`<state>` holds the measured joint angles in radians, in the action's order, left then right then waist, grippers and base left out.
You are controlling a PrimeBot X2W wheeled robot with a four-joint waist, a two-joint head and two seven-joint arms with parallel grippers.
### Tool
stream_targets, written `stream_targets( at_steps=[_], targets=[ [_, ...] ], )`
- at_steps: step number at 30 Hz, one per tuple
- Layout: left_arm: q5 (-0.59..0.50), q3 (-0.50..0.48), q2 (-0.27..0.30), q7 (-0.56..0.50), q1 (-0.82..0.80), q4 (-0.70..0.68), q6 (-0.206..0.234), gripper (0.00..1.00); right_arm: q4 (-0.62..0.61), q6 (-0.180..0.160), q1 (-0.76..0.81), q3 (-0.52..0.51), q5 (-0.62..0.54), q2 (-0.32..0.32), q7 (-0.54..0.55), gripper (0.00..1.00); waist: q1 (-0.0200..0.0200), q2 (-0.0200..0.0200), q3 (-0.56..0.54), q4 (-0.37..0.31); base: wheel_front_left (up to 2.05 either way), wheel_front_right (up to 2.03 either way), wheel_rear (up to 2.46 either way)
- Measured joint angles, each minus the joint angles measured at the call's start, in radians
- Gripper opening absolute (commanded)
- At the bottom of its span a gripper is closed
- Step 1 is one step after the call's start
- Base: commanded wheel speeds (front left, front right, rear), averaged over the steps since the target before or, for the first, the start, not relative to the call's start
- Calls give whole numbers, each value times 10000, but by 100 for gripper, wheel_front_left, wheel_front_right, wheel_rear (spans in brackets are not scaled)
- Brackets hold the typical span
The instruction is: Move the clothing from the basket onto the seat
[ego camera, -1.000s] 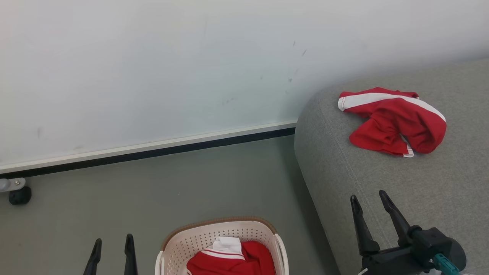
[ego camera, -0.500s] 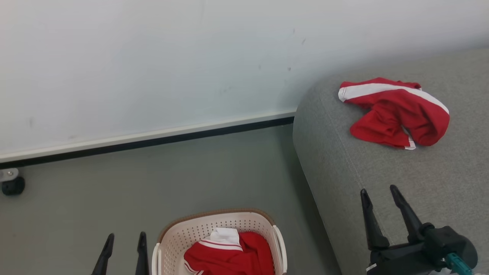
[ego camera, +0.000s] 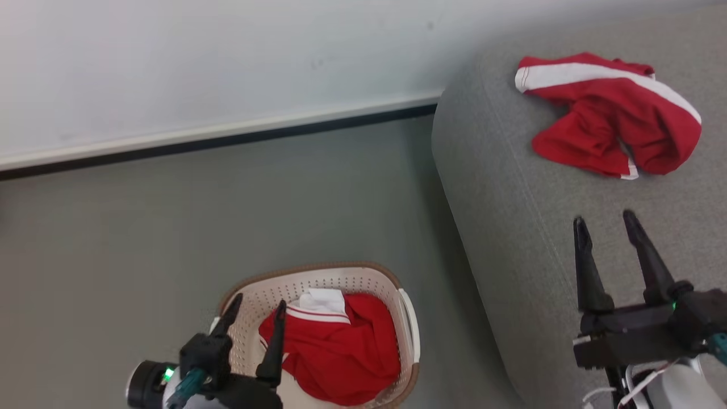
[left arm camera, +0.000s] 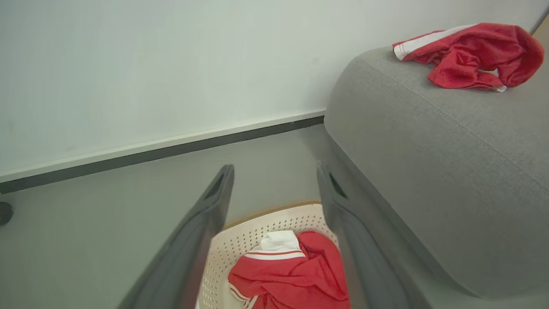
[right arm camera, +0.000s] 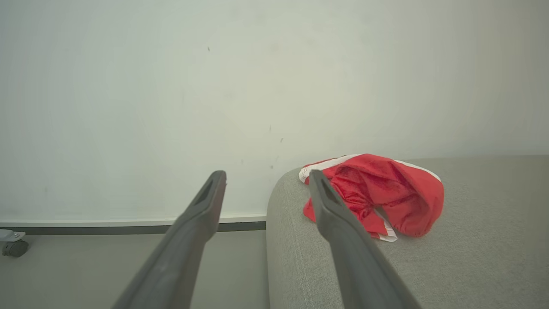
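Your left gripper (ego camera: pixel 259 301), fingers apart and empty, hovers above the near-left rim of the basket (ego camera: pixel 318 270), where 1 red garment (ego camera: pixel 341 352) lies bunched. Your right gripper (ego camera: pixel 604 218), also spread, hangs over the seat (ego camera: pixel 511 227), near the other garment (ego camera: pixel 613 113) already there. Closing this near the rim would likely pinch perforated plastic with the cloth and lift the light basket too.

Open floor (ego camera: pixel 130 227) lay left of the basket (ego camera: pixel 309 271); the sofa seat (ego camera: pixel 511 244) rose close along its right.
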<state>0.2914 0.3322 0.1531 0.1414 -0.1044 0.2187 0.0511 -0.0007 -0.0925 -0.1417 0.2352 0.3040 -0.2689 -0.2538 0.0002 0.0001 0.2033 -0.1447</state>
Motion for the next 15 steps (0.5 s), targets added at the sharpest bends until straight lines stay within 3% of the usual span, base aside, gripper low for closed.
stream_targets(
  at_steps=[15],
  targets=[
    [-972,1285,-631,-1158,-2371,3070,-337,100,-757,134,-1909,263,-318,105,-29,100,1,1,2034,-474,0,0,0]
  ],
)
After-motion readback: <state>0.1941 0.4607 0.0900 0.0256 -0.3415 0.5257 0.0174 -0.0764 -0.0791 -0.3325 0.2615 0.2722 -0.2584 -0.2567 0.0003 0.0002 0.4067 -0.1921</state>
